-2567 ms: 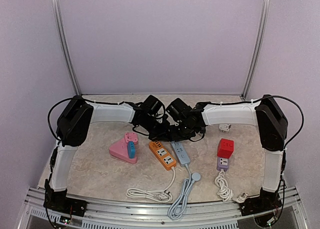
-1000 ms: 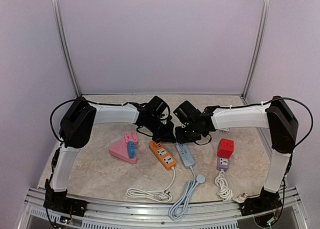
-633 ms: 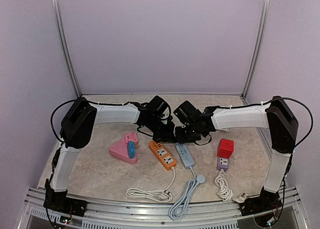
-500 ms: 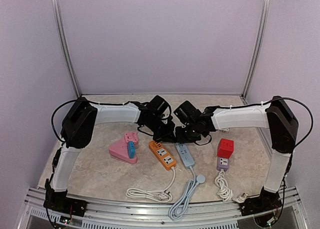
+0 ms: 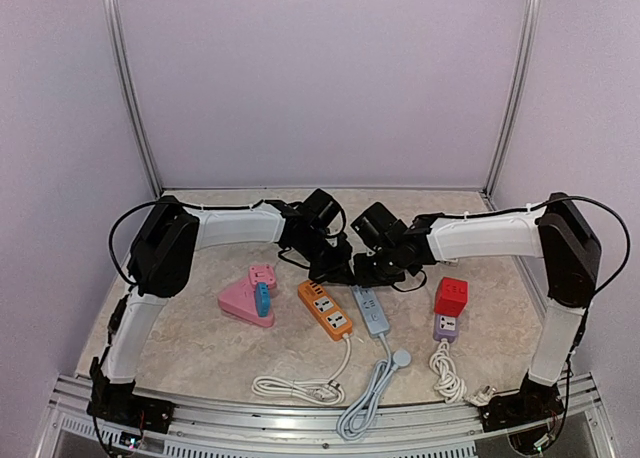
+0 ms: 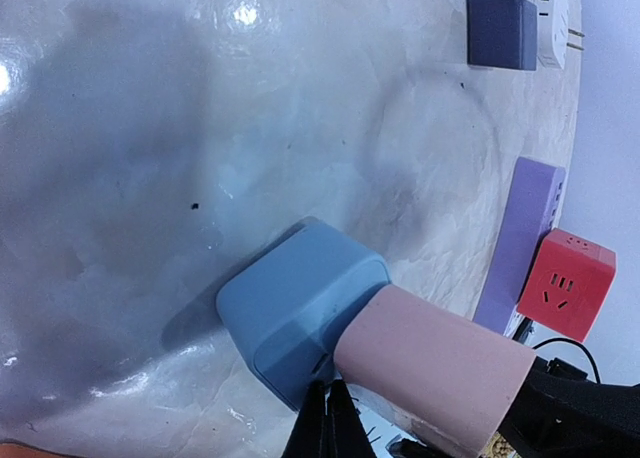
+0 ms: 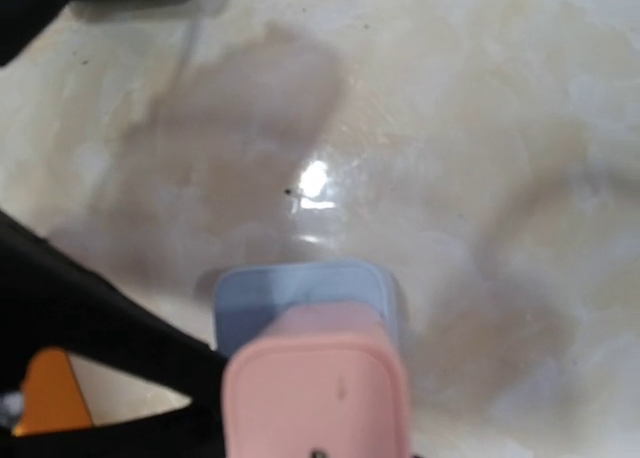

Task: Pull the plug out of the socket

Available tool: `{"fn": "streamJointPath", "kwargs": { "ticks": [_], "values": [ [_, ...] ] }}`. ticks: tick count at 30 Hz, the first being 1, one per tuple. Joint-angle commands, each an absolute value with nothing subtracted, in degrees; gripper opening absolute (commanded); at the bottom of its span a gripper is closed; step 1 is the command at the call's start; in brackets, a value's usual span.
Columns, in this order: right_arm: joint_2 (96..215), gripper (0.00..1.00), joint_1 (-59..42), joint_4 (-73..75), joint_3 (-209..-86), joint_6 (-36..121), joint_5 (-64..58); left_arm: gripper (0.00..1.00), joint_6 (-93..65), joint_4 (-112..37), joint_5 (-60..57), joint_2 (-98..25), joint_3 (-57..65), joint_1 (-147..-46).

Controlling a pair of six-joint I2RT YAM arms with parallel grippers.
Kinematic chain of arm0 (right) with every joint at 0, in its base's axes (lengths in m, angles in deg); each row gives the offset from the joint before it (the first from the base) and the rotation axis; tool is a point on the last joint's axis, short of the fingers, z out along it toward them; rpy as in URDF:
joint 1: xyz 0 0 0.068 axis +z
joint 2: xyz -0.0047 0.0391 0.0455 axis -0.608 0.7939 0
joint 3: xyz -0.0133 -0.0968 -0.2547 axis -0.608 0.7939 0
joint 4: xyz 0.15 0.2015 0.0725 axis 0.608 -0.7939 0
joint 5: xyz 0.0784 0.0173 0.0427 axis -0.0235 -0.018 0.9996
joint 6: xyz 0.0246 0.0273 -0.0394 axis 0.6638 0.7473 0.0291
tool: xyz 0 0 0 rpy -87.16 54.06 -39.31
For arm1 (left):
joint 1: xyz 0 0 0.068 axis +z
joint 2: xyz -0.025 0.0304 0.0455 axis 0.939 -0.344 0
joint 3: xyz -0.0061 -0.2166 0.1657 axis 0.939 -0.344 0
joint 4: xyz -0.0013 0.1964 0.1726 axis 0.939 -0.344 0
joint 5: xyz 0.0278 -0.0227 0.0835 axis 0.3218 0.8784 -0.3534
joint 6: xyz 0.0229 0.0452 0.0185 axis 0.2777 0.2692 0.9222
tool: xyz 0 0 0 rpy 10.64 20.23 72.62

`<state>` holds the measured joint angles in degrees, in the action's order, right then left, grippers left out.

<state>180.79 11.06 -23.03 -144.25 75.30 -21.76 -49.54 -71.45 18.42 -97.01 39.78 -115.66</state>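
A pink plug (image 6: 435, 368) sits pushed into a blue socket block (image 6: 290, 303), whose far end rests on the marble table (image 6: 200, 128). My left gripper (image 6: 328, 423) is shut, its thin black tips pressed at the seam between blue block and pink plug. The right wrist view shows the pink plug (image 7: 315, 398) close below the camera with the blue socket (image 7: 300, 293) beyond it. My right gripper (image 5: 368, 268) is shut on the plug's near end; its fingers are hidden there. From above, both grippers meet mid-table, the left gripper (image 5: 335, 268) beside the right, and hide the pair.
In front of the grippers lie an orange power strip (image 5: 325, 310) and a grey-blue strip (image 5: 366, 310), cables coiled near the front edge. A pink socket (image 5: 247, 300) with a blue plug lies left. A red cube (image 5: 450, 296) on a purple strip (image 5: 446, 326) stands right.
Both grippers have drifted a little to the right together over the last second. The jaws have not changed.
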Motion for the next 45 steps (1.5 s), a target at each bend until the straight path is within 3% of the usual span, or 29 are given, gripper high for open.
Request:
{"fn": "streamJointPath", "kwargs": {
  "ticks": [1,18,31,45],
  "values": [
    [173.2,0.00,12.5,-16.2,-146.4,75.4,-18.4,0.00,-50.1,-77.2,13.4,-105.0,37.1,-116.8],
    [172.3,0.00,11.3,-21.5,-146.6,76.3,-22.1,0.00,-48.7,-77.4,12.3,-103.2,38.0,-116.9],
    [170.4,0.00,-3.0,-11.3,-139.4,74.6,-5.6,0.00,-41.3,-81.6,8.7,-90.1,42.2,-116.7],
    [186.4,0.03,-7.8,0.0,-145.6,75.7,5.8,0.00,-41.8,-82.8,3.6,-74.0,26.6,-115.6]
  ]
}}
